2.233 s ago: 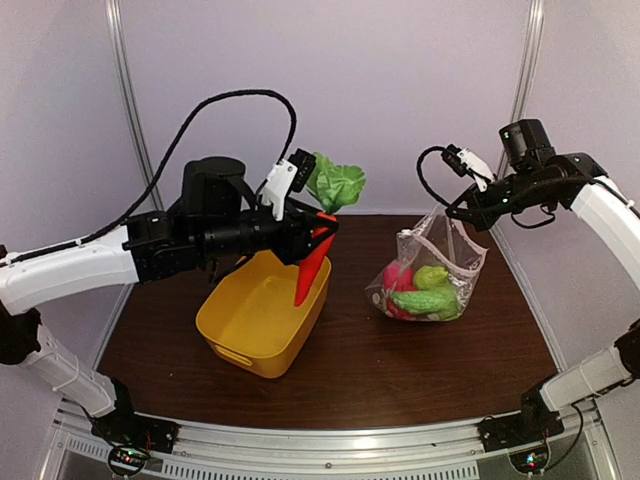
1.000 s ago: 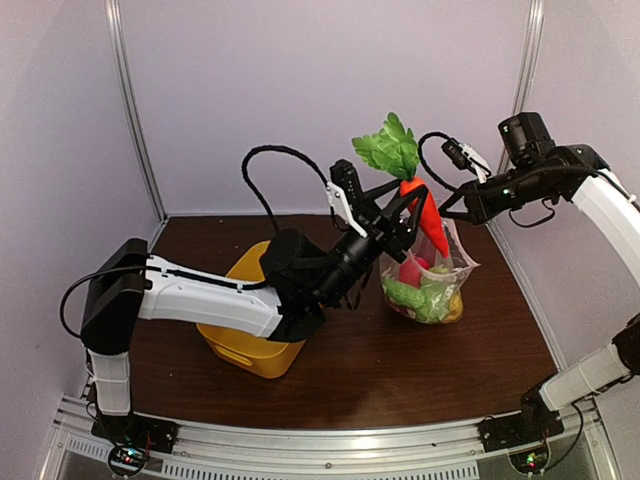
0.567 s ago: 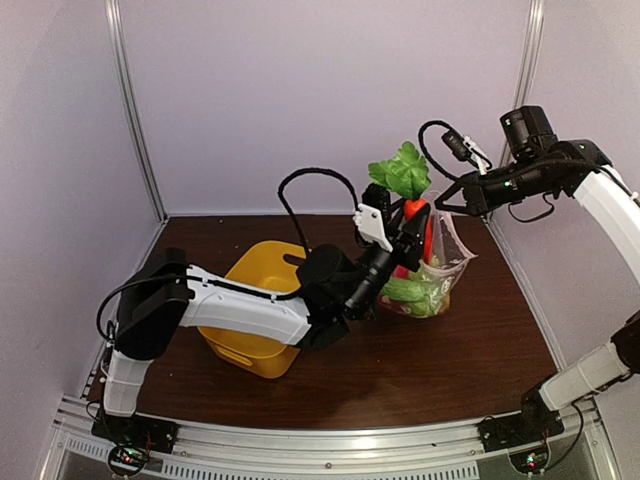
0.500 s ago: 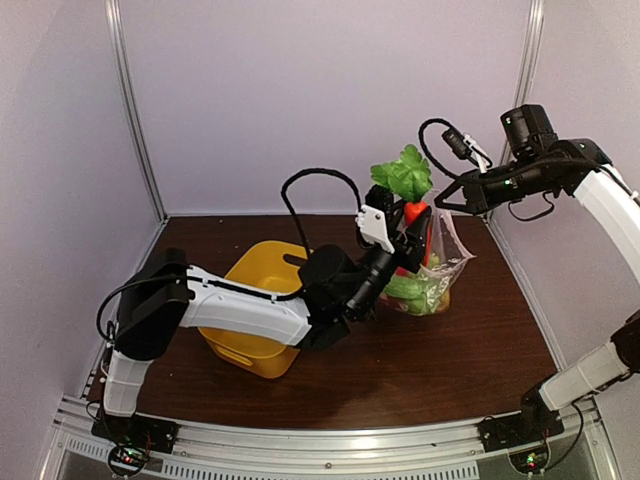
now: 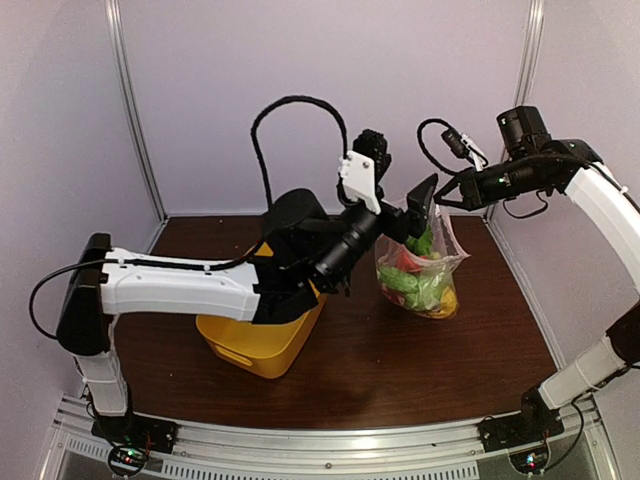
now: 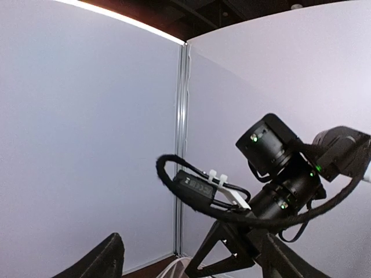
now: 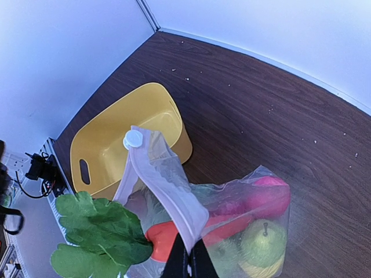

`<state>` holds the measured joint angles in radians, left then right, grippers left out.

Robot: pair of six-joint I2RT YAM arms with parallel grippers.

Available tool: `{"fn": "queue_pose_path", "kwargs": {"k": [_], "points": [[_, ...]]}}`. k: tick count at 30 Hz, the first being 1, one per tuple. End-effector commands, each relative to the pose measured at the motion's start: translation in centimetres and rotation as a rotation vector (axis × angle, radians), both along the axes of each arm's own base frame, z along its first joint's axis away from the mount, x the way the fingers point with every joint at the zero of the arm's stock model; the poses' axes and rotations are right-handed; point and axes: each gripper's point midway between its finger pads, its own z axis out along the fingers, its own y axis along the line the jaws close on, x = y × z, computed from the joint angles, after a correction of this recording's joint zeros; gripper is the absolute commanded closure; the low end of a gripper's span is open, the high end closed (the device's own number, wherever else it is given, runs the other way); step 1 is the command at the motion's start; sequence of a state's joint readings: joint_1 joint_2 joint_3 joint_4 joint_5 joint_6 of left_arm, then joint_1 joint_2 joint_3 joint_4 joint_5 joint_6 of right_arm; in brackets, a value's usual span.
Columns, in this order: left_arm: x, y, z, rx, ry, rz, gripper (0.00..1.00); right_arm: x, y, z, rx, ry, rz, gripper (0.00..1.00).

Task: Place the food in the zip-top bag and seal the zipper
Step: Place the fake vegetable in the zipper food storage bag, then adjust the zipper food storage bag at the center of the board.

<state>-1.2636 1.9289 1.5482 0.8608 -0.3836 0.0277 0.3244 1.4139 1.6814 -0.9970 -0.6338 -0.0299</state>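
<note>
- Since half a second ago, the carrot (image 7: 168,238) has passed from the left fingers (image 6: 101,260) into the zip-top bag (image 5: 420,275). That arm has lifted clear, its fingers apart and holding nothing.
- To the right of the yellow tub (image 5: 255,330) the bag hangs with its base off the bench (image 5: 400,370). The right fingers (image 7: 181,265) are clamped on its mouth edge.
- Loading looks done, and sealing comes next.
- The carrot's leafy top (image 7: 98,237) spills over the mouth on the tub side. It likely needs tucking below the zipper (image 7: 168,191) before the strip is pressed shut end to end.
- The bag is thin, creased, floppy film. A pear (image 7: 261,240) inside it is glossy and rounded, the leaves are crinkled, and the tub is smooth and rigid.
</note>
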Motion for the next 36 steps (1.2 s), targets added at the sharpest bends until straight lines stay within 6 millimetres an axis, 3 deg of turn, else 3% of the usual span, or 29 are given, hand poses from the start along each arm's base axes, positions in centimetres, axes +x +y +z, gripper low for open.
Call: {"fn": "queue_pose_path", "kwargs": {"k": [1,6,11,17,24,29,36], "points": [[-0.5,3.3,0.1,-0.012,0.187,-0.033,0.22,1.4,-0.3,0.9,0.004,-0.092,-0.032,1.0],[0.6,4.1,-6.6,0.006,0.539,-0.024,0.41,2.4,-0.9,0.2,-0.024,-0.128,-0.074,1.0],[0.3,3.1,-11.0,0.023,0.684,-0.057,0.57,3.1,-0.9,0.1,-0.012,-0.155,-0.102,1.0],[0.2,0.0,-12.3,0.066,0.735,-0.117,0.56,2.8,-0.3,-0.4,-0.016,-0.14,-0.074,1.0],[2.6,-1.5,-15.4,0.054,0.842,-0.092,0.58,2.3,0.5,-0.7,-0.049,-0.148,-0.053,1.0],[4.4,-1.8,-18.2,0.061,0.926,-0.092,0.69,1.8,0.3,-0.8,-0.055,-0.167,-0.055,1.0],[4.5,-2.2,-19.9,0.097,0.949,-0.1,0.81,1.6,0.2,-1.8,-0.064,-0.168,-0.058,1.0]]}}
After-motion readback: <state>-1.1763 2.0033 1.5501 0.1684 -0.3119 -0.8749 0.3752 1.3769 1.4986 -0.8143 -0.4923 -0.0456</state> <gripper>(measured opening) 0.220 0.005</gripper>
